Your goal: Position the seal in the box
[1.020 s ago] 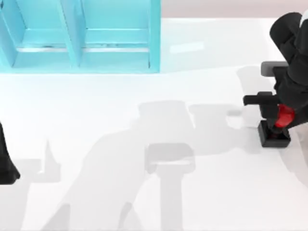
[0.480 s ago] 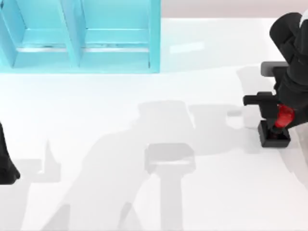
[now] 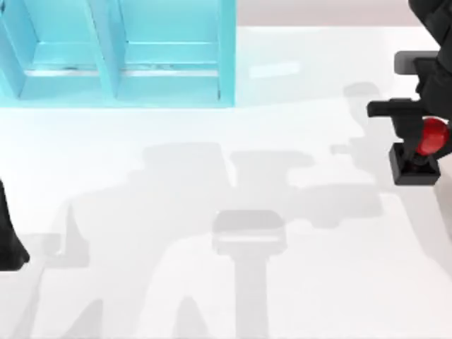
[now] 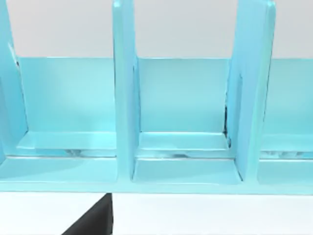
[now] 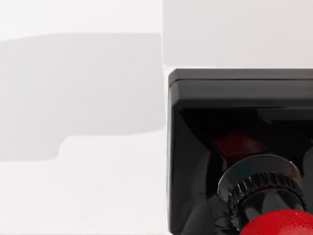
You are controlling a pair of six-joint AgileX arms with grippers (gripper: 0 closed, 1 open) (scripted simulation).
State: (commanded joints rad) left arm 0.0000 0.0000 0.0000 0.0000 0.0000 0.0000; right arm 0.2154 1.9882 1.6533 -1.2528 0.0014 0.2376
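The right tool [image 3: 424,138] is clamped on the seal [image 3: 422,150] — glossy red round knob, black square base — at the white worktop's [image 3: 226,247] right edge, well apart from the turquoise box [image 3: 116,53]; its fingers are partly cut off.

Small seal [image 3: 418,152]: glossy red rounded knob over a black square block base; a dark, shiny ribbed collar joins the two. Open compartmented box [image 3: 120,53]: uniform glossy light blue, walls and floor alike, no pattern. Flat table top [image 3: 212,282]: plain white with soft grey shadows. Right gripper [image 3: 417,120] and left arm [image 3: 8,236]: black throughout.
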